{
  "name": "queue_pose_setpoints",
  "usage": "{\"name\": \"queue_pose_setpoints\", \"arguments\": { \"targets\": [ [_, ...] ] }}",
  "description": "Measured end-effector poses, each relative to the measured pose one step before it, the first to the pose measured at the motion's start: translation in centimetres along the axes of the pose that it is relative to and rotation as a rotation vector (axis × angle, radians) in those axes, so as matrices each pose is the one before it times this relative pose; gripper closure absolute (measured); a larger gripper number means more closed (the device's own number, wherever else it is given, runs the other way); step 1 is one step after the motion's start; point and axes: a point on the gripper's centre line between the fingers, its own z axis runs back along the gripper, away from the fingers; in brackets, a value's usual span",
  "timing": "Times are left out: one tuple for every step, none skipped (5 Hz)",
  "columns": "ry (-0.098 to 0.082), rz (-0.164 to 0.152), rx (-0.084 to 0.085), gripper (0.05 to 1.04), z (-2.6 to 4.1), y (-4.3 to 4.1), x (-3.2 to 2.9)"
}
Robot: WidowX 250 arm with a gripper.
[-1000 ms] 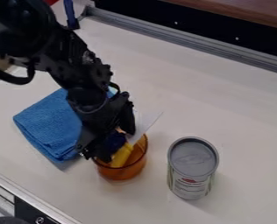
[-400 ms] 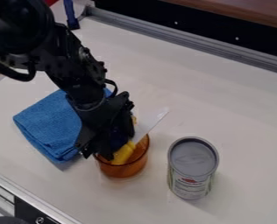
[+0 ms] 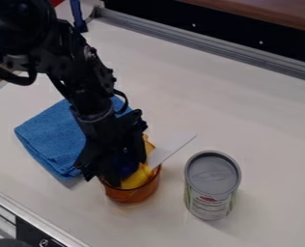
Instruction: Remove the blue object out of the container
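Pincer [image 3: 112,174] down at the mouth of the orange cup [image 3: 132,195], beside the blue object [image 3: 125,165].
Pincer dark against dark; cannot tell whether spread, pressed together or pinching. Blue object at the cup's opening, partly hidden; how deep it sits, unclear. Yellow thing [image 3: 136,177] in cup, just beside it; white flat piece [image 3: 172,150] sticks out, tilted right. Folded blue cloth [image 3: 47,140] left, upright can [image 3: 213,181] right, both on the white tabletop [image 3: 245,116].
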Motion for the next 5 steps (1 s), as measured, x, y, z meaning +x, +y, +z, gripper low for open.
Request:
{"name": "queue_pose_setpoints", "arguments": {
  "targets": [
    [0.0109,0.0002,0.0058,0.378,0.27,-0.08,-0.139],
    [0.0029,-0.0095,-0.0073,0.378,0.383,-0.646,0.175],
    [0.034,-0.0082,-0.0057,0.378,1.685,-0.43,-0.393],
    [0.0645,0.0032,0.0013,0.378,2.008,-0.91,-0.448],
    [0.0315,0.0267,-0.0162,0.378,1.704,-1.704,-0.216]
  ]
}}
